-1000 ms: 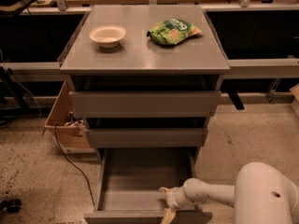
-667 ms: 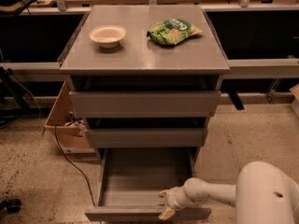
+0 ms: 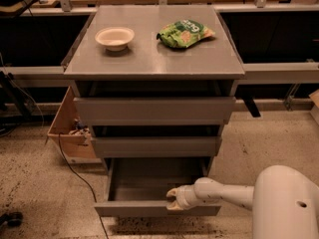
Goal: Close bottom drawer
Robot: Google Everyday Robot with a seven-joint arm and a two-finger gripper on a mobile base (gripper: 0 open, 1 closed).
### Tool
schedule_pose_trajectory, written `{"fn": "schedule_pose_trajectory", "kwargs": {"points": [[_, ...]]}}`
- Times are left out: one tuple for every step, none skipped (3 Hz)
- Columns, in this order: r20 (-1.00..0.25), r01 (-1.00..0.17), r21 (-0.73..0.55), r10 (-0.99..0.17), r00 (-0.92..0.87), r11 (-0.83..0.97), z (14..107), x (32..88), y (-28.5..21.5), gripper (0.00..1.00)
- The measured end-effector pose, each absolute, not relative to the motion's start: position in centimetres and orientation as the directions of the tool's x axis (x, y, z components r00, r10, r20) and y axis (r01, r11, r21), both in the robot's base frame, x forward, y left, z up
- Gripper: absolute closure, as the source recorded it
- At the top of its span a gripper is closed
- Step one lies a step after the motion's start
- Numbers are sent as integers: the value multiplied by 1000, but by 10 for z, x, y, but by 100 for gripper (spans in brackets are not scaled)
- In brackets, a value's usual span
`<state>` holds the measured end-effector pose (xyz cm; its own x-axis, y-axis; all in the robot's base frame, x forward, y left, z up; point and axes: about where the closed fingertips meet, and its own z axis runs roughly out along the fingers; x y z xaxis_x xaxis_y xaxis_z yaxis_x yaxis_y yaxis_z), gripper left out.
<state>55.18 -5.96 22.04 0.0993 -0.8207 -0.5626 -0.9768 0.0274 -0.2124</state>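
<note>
Since the bottom drawer [image 3: 149,210] sits open at 6 o'clock, the closing push isn't done yet. The end effector [image 3: 172,199] is at the drawer front's top edge, right of middle; it's about half open. Next, I think: push straight toward 12 o'clock, no twist. Left to right: cardboard box [image 3: 67,128] at 9, cable [image 3: 75,171] on the floor, bowl [image 3: 114,37] & chip bag [image 3: 184,33] on the surface [image 3: 149,59] at 12. Nothing seems to block.

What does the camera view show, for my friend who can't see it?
The robot's hand sits at the front edge of the open bottom drawer of a grey cabinet. A bowl and a green snack bag lie on top.
</note>
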Motion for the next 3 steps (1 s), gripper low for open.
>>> {"fn": "schedule_pose_trajectory", "kwargs": {"points": [[-550,-965,-262,-822,147,4,235,573,-56,31],[-547,-962,-273,-821,160,-5,236,583,-55,10],[-556,-970,-243,-820,137,2,223,578,-59,0]]}}
